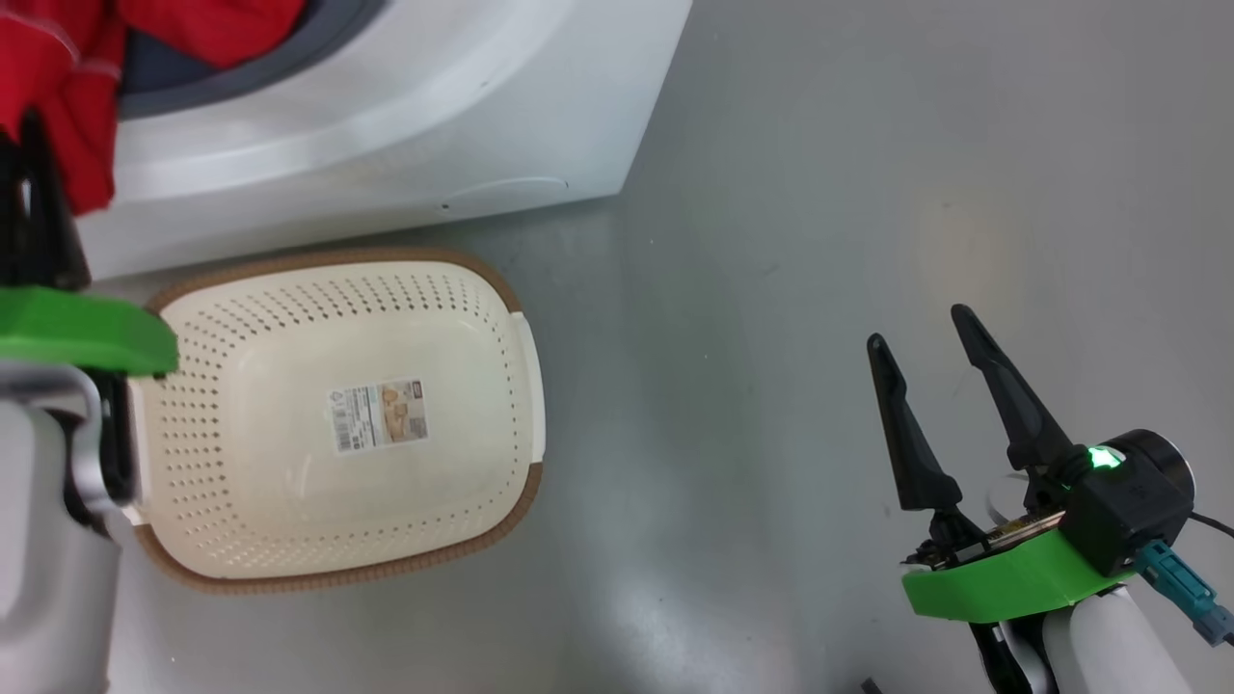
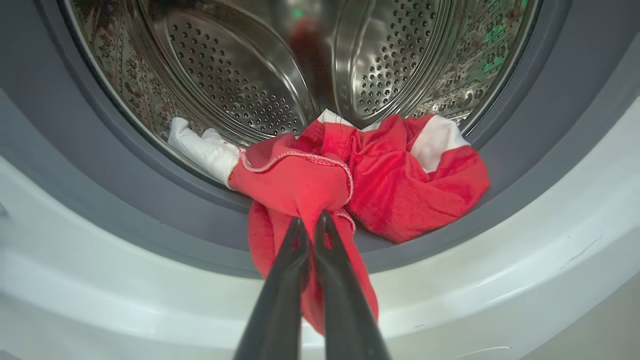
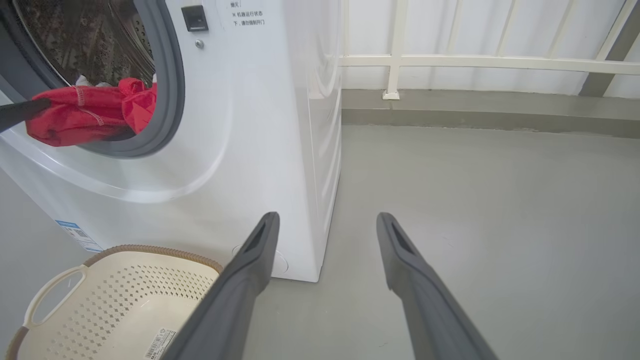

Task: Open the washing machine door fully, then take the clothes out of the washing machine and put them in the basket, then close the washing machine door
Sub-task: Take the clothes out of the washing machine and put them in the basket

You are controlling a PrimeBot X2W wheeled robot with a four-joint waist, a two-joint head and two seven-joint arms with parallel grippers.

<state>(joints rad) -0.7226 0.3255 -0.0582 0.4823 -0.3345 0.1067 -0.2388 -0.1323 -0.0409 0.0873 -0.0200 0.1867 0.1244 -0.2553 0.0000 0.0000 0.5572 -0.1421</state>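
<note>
Pinching a fold of the clothes [image 2: 400, 185], the left gripper [image 2: 310, 220] has its two dark fingers pressed together on the fabric at the mouth of the washing machine [image 2: 475, 295]. The garment is soft and bright red, with white trim and a stitched hem. It spills over the grey gasket [image 2: 125, 190] and hangs down the machine's white front, while a white part lies at the lip of the steel drum [image 2: 240, 85].

The left wrist view gives the perforated drum wall. The right wrist view instead takes in the machine's side, a small blue label [image 3: 75, 234] at its lower front corner and a pale railing [image 3: 475, 61] beyond it.

The right gripper [image 1: 918, 324] hovers over the grey floor [image 1: 771, 241], well apart from the machine, its fingers spread. The basket [image 1: 289, 308] stands just in front of the machine, a paper label [image 1: 379, 414] showing on its bottom.
</note>
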